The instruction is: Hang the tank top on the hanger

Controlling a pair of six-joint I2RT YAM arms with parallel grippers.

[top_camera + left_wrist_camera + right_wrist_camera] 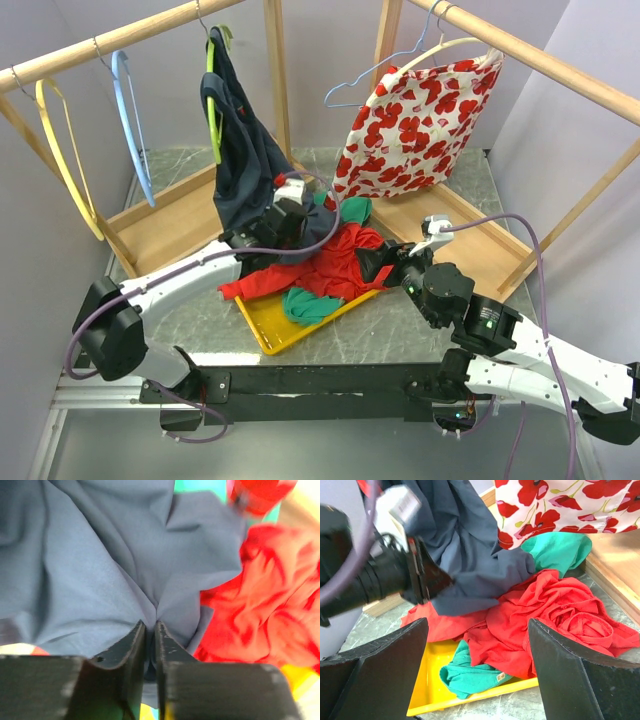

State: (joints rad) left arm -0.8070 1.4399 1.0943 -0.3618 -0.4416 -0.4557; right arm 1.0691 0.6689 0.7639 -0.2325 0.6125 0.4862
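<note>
My left claw [150, 625] is clamped tight on a fold of the tank top [100, 555], low in the cloth, at mid-bench toward the far edge. Above it the garment drapes from the hanger [213, 110] on the rail [130, 40] near the far left corner. My right claw [477, 625] stands apart, holding nothing, over the red garment [545, 610]. Judgement: draw the hem down gently and evenly, as a sharp tug could unhook the hanger.

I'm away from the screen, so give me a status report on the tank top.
Left gripper shut on tank top fabric. Right gripper open, empty. Tank top hangs from hanger. Red garment heaped below.
</note>
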